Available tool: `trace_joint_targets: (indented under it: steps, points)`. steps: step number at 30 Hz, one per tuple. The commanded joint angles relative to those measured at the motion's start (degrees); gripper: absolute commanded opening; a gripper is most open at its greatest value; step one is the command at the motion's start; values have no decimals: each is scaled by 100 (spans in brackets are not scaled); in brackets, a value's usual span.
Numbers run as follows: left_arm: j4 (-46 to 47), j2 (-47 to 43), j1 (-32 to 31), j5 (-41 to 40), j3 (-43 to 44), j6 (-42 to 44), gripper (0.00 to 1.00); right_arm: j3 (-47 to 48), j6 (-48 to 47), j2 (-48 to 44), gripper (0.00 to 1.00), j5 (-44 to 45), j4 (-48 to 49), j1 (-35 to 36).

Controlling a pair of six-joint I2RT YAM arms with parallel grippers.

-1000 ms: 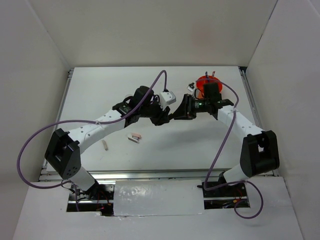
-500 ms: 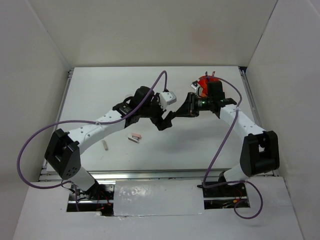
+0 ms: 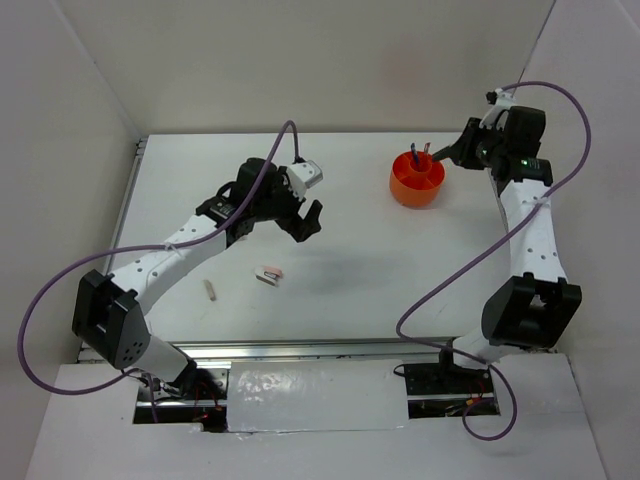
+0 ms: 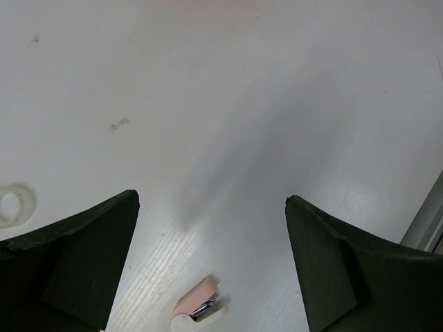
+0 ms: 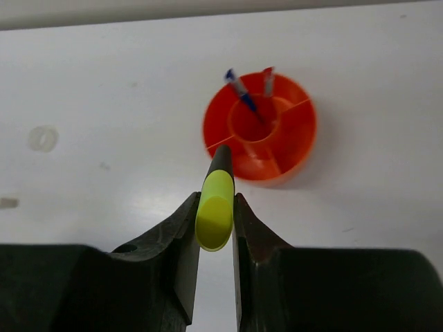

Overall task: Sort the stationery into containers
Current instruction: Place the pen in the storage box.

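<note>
**A:** Where is the marker sitting right now?

**B:** The right fingers point(image 5: 181, 242) are clenching the black marker point(image 5: 215, 207) near its capped end, holding it in the air at the far right of the bench point(image 3: 350, 270). Its yellow cap is facing the wrist camera and its black barrel is pointing toward the orange tub point(image 5: 294, 149).

**A:** And the other arm?

**B:** The left fingers point(image 4: 76, 249) are standing spread wide and grasping nothing. They are hovering over the bench, with the pink-and-white stapler point(image 4: 197, 308) lying below them and the white ring point(image 4: 12, 204) off to one side. A beige block point(image 3: 211, 290) is lying nearer the arm bases.

**A:** So how should the drop be going?

**B:** I'm thinking the tip needs carrying over a compartment first, since it's looking as if it is only reaching the tub's near rim. Two thin pens point(image 5: 242, 93), one blue-tipped and one red-tipped, are leaning in the centre well, so I'd be slipping in beside them gently or choosing an outer section. Tilting the barrel steeper and lowering it inside the wall before the fingers let go should be stopping it from bouncing out.

**A:** What is the marker looking like?

**B:** It is showing as slim, round and smooth, with a blunt yellow-green cap and a matt black body. I'm expecting it to roll if it lands on the bench.
</note>
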Motion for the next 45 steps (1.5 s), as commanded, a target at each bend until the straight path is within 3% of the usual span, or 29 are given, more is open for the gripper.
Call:
trace_joint_targets:
  steps: [1,15,27,45]
  points:
    - [42,-187,-9,63,-136,-29,99,400,-663,372,0,774,-55,-189]
    - [112,-116,78,18,-242,-117,99,1288,-813,1832,0,907,87,-277]
    - [165,-46,140,71,-347,-161,99,1525,-751,2087,0,810,385,-224]
    - [200,-81,289,142,-506,-109,99,2633,-663,3116,0,906,324,162]
